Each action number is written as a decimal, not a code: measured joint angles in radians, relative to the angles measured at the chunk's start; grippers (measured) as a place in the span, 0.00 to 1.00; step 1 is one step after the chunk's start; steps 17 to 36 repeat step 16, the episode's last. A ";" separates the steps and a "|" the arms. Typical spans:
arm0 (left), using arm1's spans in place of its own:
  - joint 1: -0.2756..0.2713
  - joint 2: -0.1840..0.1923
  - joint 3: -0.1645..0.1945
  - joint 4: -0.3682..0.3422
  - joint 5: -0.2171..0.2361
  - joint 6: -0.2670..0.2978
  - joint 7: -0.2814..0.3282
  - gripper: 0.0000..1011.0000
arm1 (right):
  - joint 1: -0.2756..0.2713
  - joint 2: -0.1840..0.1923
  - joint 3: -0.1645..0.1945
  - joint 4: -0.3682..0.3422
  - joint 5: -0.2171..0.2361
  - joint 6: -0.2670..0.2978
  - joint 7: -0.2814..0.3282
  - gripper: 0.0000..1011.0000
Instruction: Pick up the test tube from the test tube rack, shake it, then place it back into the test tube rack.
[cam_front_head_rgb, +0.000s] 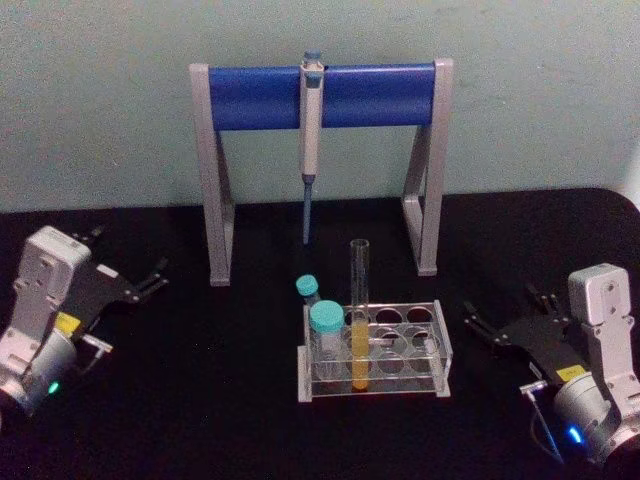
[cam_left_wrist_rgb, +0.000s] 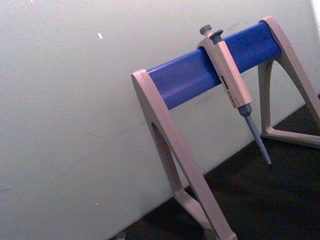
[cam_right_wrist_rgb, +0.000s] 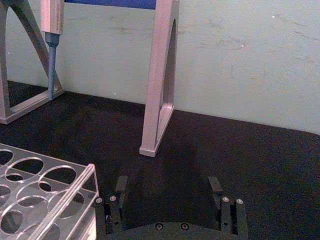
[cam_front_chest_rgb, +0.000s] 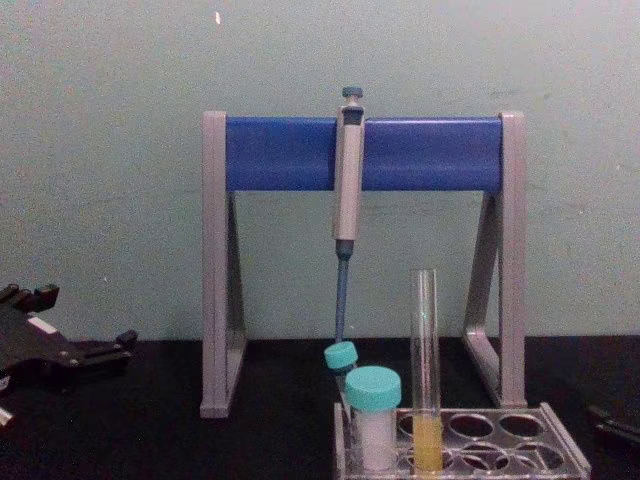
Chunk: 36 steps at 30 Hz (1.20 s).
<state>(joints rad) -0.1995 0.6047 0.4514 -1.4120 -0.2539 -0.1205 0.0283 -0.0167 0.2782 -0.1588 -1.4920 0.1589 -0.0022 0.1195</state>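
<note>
Left hand (cam_front_head_rgb: 150, 277) rests on the black counter (cam_front_head_rgb: 200, 400) well left of the test tube rack (cam_front_head_rgb: 440, 345), fingers spread wide, holding nothing. In the chest view it is cut off at the frame edge.

Test tube rack sits at centre; its near edge is cropped in the chest view. Test tube (cam_front_head_rgb: 359, 310) stands upright in a front-row hole, yellow-orange liquid in its lower part. Just left of it in the rack: wide teal-capped container (cam_front_head_rgb: 326, 340), with a small teal-capped tube (cam_front_head_rgb: 307, 290) behind. Pipette stand (cam_front_head_rgb: 320, 95) is behind the rack, pipette (cam_front_head_rgb: 311, 130) hanging from its bar.

Right hand (cam_front_head_rgb: 500, 318) lies right of the rack, close by, fingers wide apart, empty.
</note>
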 joint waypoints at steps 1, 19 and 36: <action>0.000 0.000 0.000 0.000 0.000 0.000 0.000 0.99 | 0.000 0.000 0.000 0.000 0.000 0.000 0.000 0.99; 0.000 0.000 0.000 0.000 0.000 0.000 0.000 0.99 | 0.000 0.000 0.000 0.000 0.001 0.000 0.000 0.99; 0.000 0.000 0.000 0.000 0.000 0.000 0.000 0.99 | 0.000 0.000 0.000 0.000 0.001 0.000 0.000 0.99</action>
